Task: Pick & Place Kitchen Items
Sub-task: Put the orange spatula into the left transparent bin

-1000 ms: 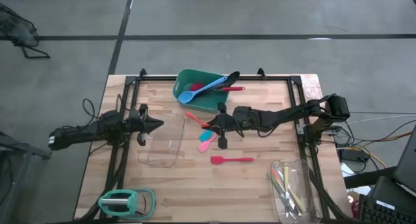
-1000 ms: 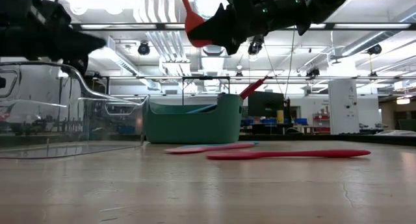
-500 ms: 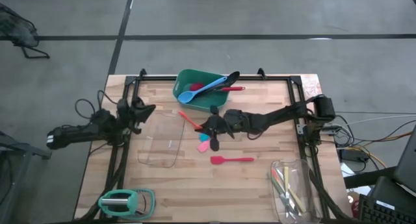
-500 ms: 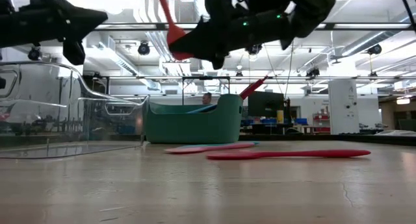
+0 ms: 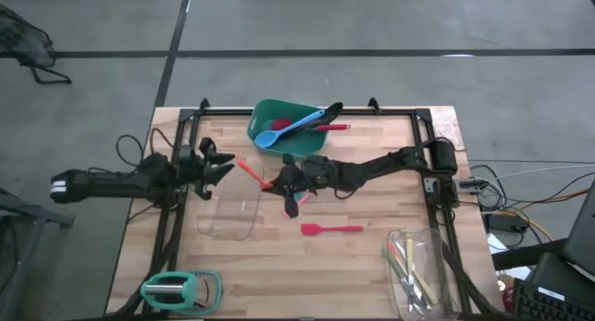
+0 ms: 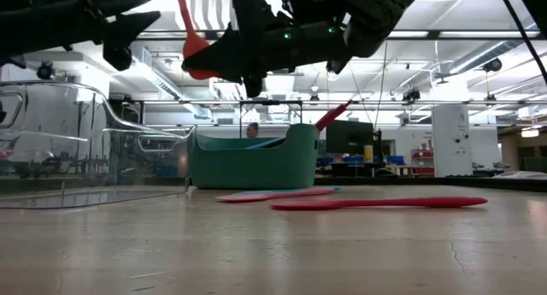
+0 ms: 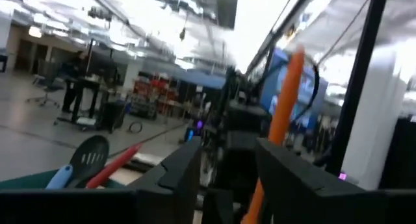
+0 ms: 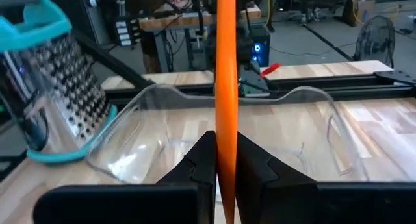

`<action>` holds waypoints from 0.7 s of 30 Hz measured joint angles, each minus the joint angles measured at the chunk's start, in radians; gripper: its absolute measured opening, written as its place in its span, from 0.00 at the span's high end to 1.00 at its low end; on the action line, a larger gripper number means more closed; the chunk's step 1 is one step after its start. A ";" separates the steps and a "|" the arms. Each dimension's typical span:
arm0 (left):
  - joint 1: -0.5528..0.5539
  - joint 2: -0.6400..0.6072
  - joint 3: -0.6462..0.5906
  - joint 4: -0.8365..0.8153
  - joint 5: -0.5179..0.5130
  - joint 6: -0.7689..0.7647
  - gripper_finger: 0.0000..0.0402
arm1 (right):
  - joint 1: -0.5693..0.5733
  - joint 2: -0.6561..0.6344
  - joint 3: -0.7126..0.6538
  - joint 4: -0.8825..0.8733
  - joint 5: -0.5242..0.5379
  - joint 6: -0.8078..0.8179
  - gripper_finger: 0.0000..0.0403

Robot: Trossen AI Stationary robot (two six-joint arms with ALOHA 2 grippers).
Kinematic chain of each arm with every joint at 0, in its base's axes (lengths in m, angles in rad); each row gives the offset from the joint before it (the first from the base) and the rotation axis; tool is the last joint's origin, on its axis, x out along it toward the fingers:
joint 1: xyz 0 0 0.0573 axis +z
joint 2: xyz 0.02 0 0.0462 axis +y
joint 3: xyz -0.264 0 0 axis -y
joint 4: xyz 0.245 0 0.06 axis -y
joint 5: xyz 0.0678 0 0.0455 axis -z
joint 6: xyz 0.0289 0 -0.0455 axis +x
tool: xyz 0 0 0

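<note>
Wooden desk (image 5: 372,256) below, the right hand (image 5: 279,183) hangs above it, pinched tight on an orange spatula (image 5: 251,170) that juts out toward the left hand (image 5: 220,166), whose fingers are spread wide just beside the spatula's tip, over the clear glass tray (image 5: 228,209).

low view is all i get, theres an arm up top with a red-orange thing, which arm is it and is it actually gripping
Observer: It is the right gripper. Its wrist view shows the fingers shut on the orange spatula.
Operator: wheres the other arm
Observer: From above, the left gripper sits just off the spatula's free end, fingers open and facing it.
Operator: whats under the spatula
Observer: From above, it hangs over the far edge of the clear glass tray.
</note>
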 joint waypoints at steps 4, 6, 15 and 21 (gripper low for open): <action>-0.022 0.094 0.048 0.002 0.004 0.039 0.59 | -0.025 -0.010 0.004 0.003 -0.014 0.028 0.94; -0.029 0.133 0.071 0.003 0.003 0.053 0.58 | -0.037 -0.011 0.005 0.004 -0.034 0.048 0.94; -0.034 0.270 0.182 0.023 -0.014 0.059 0.58 | -0.042 -0.012 0.008 0.004 -0.056 0.085 0.93; -0.037 0.294 0.234 0.021 0.019 0.059 0.59 | -0.042 -0.013 0.007 0.001 -0.061 0.095 0.93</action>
